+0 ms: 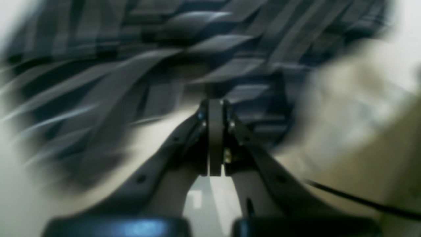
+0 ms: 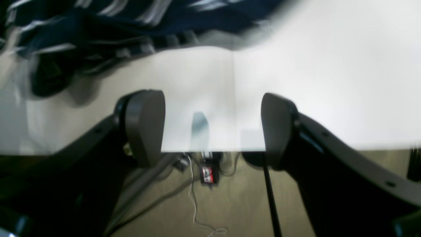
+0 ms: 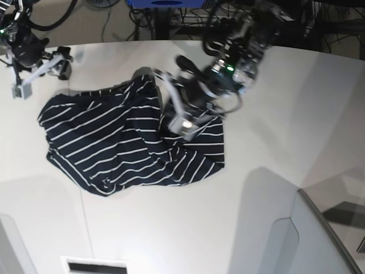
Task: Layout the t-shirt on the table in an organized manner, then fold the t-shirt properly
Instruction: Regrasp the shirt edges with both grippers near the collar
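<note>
The dark navy t-shirt (image 3: pixel 114 142) with thin white stripes lies crumpled and partly spread on the white table (image 3: pixel 274 142). My left gripper (image 3: pixel 185 123) hovers over the shirt's bunched right part. The left wrist view shows this gripper (image 1: pixel 215 103) shut, with blurred striped t-shirt (image 1: pixel 131 49) just past its tips; whether any cloth is pinched is unclear. My right gripper (image 3: pixel 40 77) stands at the far left, just off the shirt's upper left corner. In its own view the right gripper (image 2: pixel 213 128) is open and empty over the table (image 2: pixel 312 65), with the t-shirt (image 2: pixel 98 19) beyond it.
The table's near edge runs just under the right gripper, with cables (image 2: pixel 207 174) on the floor below. A thin seam (image 2: pixel 233 98) crosses the tabletop. A grey panel (image 3: pixel 319 228) rises at the lower right, and more cables lie behind the table.
</note>
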Robot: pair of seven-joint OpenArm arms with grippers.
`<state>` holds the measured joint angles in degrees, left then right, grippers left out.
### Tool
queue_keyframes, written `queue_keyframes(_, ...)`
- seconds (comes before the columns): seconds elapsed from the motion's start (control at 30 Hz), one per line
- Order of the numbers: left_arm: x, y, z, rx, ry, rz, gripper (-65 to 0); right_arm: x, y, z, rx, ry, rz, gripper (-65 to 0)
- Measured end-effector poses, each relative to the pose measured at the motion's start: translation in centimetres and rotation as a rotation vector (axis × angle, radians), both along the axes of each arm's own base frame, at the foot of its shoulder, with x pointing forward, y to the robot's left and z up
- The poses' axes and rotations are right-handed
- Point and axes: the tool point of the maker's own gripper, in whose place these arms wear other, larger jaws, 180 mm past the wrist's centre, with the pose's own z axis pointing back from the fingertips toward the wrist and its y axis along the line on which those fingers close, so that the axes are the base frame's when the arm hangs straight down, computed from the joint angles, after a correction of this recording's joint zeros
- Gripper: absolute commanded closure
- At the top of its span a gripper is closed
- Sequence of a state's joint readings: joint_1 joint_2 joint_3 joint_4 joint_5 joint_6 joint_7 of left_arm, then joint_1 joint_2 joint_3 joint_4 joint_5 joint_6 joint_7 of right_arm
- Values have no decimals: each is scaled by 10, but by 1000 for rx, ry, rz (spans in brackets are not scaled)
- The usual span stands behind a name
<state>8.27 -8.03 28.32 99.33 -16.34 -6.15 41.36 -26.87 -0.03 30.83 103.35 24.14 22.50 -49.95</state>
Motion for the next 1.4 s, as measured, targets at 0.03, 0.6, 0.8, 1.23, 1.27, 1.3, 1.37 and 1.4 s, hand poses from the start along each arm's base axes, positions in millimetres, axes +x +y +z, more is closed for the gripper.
queue_keyframes(0.03, -9, -13, 2, -25, 7, -32, 0, -4, -5, -4, -3, 14, -17, -419)
queue_keyframes(0.6, -38, -39, -33, -29, 48, -51, -364, -19, -20, -10, -1, 27, 6, -416)
queue_keyframes(0.8, -41, -52, -54, -21, 81, -64, -364, -19, -19, -10, 0, 27, 4, -417)
queue_keyframes(1.23, -9, -78, -50, -10, 33, -110, -99, -25, -18, -31, 47, 71, -13, -414)
queue_keyframes(1.27, -9, -76, -52, -4, 37, -109, -59, -26, -18, -33, 48, 78, 5, -414)
queue_keyframes(1.3, -10, -74, -54, 1, 40, -110, -3, -29, -19, -35, 50, 90, 8, -413)
queue_keyframes(1.37, -11, -74, -55, 6, 47, -111, 0, -28, -23, -37, 50, 94, -2, -413)
queue_keyframes(1.4, -10, -75, -53, 1, 43, -110, 0, -26, -23, -38, 52, 91, 2, -413)
